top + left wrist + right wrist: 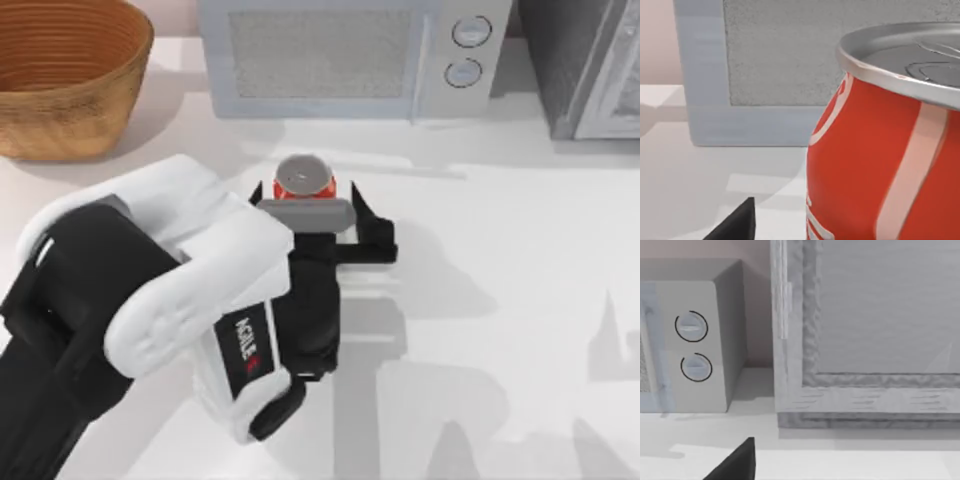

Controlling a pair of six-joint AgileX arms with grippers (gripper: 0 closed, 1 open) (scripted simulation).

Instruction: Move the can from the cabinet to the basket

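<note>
Where fingers spread: can [304,178] between left hand [305,207]

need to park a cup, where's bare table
Bare table lies right of the left gripper and can, below the cabinet. Crowded: the top view's left, under the left arm, between basket and microwave.

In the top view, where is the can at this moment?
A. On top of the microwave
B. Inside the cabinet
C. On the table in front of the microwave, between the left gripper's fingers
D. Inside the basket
C: the can stands on the white table just in front of the microwave, with the left gripper around it, far from the basket.
</note>
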